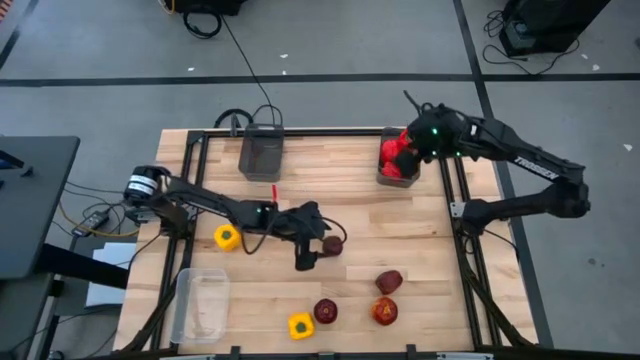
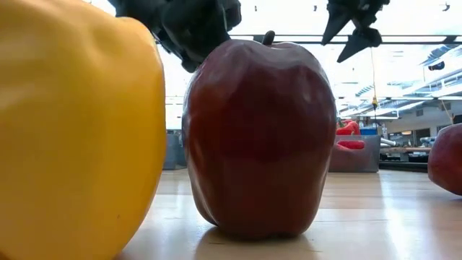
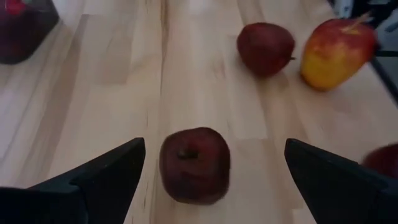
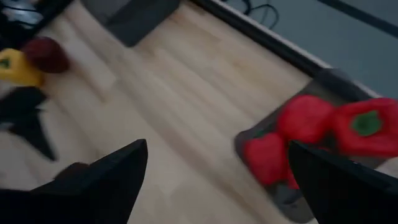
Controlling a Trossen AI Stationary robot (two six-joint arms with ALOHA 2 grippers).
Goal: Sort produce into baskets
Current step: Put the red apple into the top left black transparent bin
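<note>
Apple sits centred between left gripper's spread fingers, dead ahead at twelve o'clock; right gripper open over bin.

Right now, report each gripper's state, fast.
Left gripper: open, empty, fingers straddling a dark red apple on the table.
Right gripper: open, empty, above the bin of red peppers.

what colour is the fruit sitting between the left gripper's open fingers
Dark maroon: a round apple-like fruit, clearest in the left wrist view.
</note>
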